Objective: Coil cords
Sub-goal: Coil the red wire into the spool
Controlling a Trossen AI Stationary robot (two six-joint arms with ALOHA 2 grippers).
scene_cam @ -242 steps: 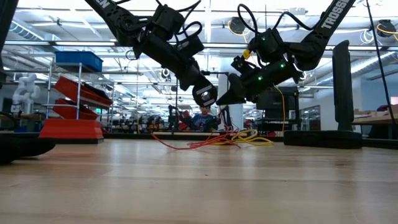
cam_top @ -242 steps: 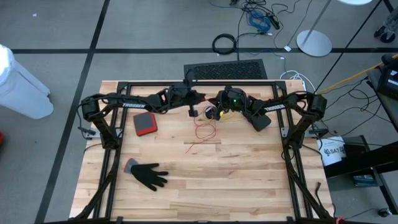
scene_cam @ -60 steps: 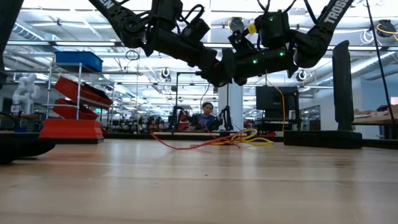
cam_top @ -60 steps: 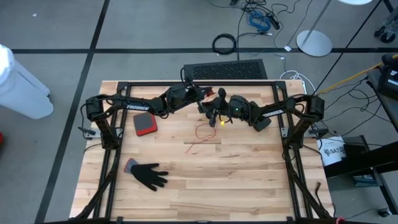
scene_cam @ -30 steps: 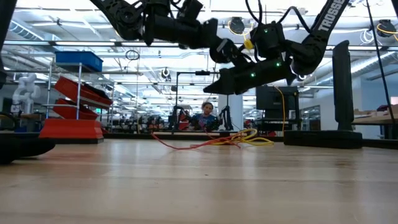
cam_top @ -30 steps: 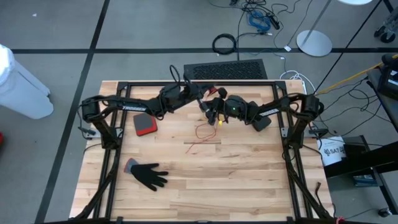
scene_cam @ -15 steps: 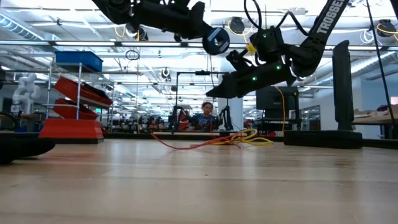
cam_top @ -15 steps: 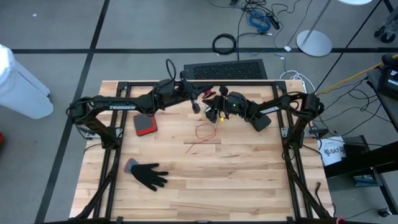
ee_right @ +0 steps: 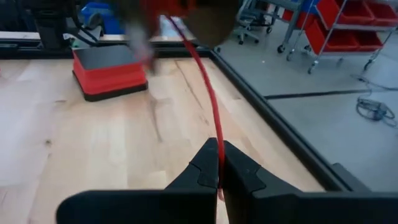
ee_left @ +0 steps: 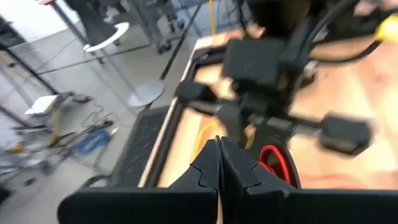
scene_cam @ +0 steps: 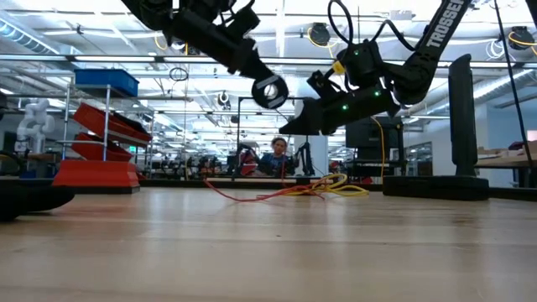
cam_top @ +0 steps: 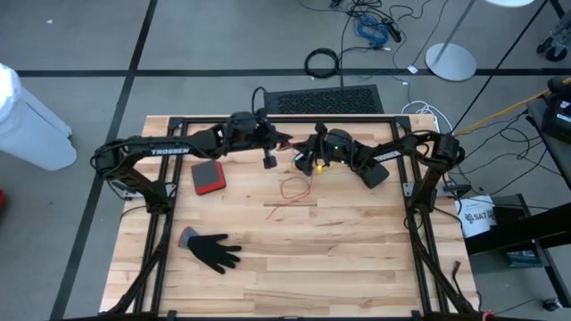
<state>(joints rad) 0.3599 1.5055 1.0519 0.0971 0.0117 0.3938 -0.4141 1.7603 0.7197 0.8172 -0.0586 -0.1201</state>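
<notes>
**A workshop floor around a wooden table**

The table is pale butcher-block wood, framed by black rails. Around it lies a grey floor crossed by dark lines. Beyond the far edge sits a black mat, a black cable ring, a tangle of blue cables and a round white stand base. A white bin stands off to one side. Seen level, the hall runs deep — ceiling lights in rows, red bins on a rack, a blue box above, and a person seated far back.
</notes>
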